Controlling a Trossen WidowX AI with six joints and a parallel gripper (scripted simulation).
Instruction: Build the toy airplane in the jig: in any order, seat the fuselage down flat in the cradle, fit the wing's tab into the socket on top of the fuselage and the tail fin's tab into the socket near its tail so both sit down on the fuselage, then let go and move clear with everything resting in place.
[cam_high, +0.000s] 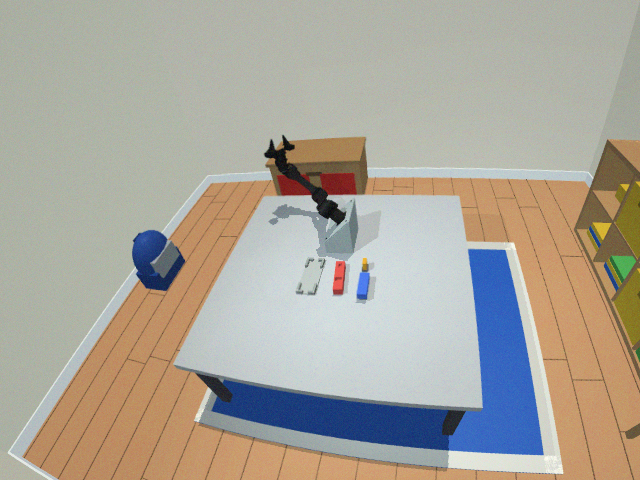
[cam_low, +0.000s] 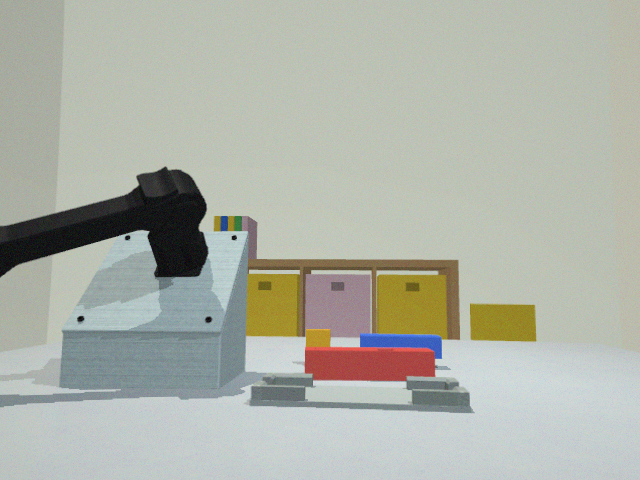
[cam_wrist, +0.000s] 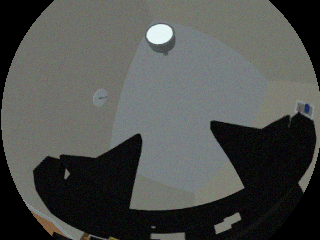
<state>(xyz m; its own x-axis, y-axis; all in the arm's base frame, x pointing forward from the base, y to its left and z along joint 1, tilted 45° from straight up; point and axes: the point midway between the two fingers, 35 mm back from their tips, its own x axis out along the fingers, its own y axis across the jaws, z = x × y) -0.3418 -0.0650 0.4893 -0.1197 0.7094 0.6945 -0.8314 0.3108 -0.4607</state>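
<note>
Beyond the worktop's (cam_high: 330, 341) (cam_low: 155, 439) far edge, your open gripper (cam_high: 278, 144) (cam_wrist: 176, 131) hangs high.
Your cradle (cam_high: 310, 276) (cam_low: 359, 396) lies beside the red fuselage (cam_high: 339, 277) (cam_low: 369, 364), a gap between.

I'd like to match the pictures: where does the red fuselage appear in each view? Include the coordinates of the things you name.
Top: just below centre, between grey jig and blue block, red fuselage (cam_high: 339, 277) (cam_low: 369, 364).
Exterior: lower right of centre, behind the jig (cam_high: 310, 276) (cam_low: 359, 395).
Wrist: not in it.
Shared landmark, top and exterior: the jig.

Fuselage (cam_high: 339, 279) (cam_low: 369, 364) between cradle (cam_high: 310, 276) (cam_low: 359, 395) and wing (cam_high: 363, 286) (cam_low: 401, 345)
</note>
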